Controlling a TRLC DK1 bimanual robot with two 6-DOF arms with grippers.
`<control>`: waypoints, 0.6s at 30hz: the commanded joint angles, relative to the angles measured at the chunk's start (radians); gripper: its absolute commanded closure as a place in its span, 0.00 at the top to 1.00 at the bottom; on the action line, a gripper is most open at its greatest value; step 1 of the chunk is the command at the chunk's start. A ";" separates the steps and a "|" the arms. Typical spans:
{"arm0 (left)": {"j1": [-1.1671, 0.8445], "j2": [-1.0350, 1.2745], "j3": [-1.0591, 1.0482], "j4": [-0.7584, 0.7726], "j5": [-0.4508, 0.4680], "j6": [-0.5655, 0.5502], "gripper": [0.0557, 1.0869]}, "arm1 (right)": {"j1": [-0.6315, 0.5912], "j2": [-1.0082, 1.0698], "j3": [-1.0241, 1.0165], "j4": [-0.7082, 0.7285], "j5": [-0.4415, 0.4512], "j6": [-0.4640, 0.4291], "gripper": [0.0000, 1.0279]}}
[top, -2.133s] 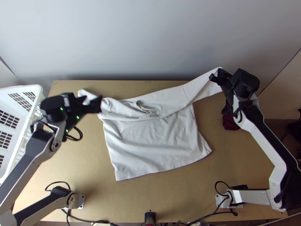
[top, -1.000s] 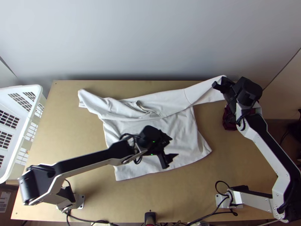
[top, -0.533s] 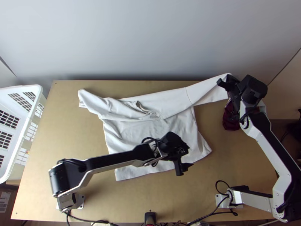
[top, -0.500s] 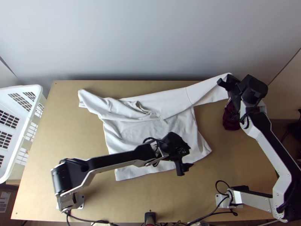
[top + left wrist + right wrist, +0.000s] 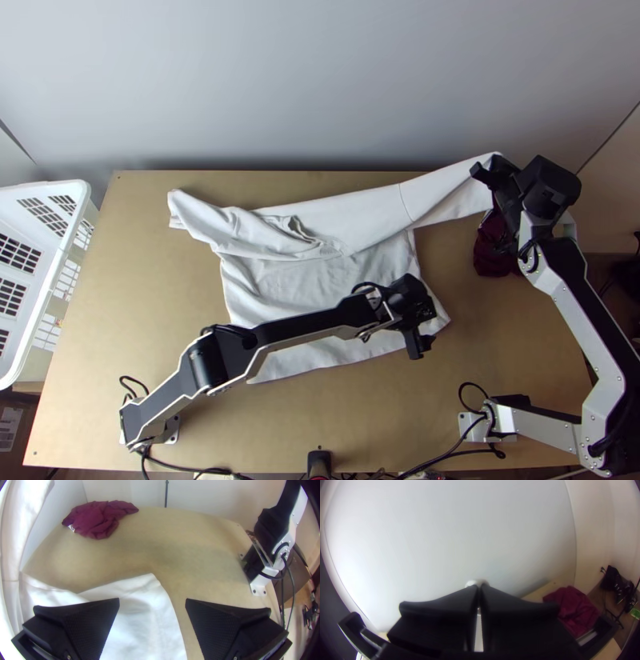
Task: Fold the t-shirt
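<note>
The white t-shirt lies with its lower body spread on the table, its upper part folded over and rumpled. One sleeve stretches up to my right gripper at the table's far right; in the right wrist view that gripper is shut on the sleeve end. My left gripper is over the shirt's lower right corner. Seen in the left wrist view, my left gripper stands open, the shirt's corner below and between its fingers, not gripped.
A dark red cloth lies bunched at the table's right edge, beneath the right arm. A white basket stands at the left. Bare tabletop stretches along the near side.
My left gripper has swung from the shirt's upper left across to its lower right corner. My right gripper has moved a little farther right, drawing the sleeve along.
</note>
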 commanded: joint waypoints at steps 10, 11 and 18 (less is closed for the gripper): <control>-0.028 0.150 0.242 -0.110 -0.030 -0.075 0.94 | -0.020 0.006 -0.014 -0.004 0.001 0.013 0.03; -0.033 0.153 0.243 -0.118 -0.030 -0.075 0.94 | -0.020 0.008 -0.013 -0.004 0.001 0.013 0.03; -0.045 0.173 0.249 -0.169 -0.022 -0.057 0.93 | -0.020 0.014 0.004 -0.006 0.001 0.012 0.03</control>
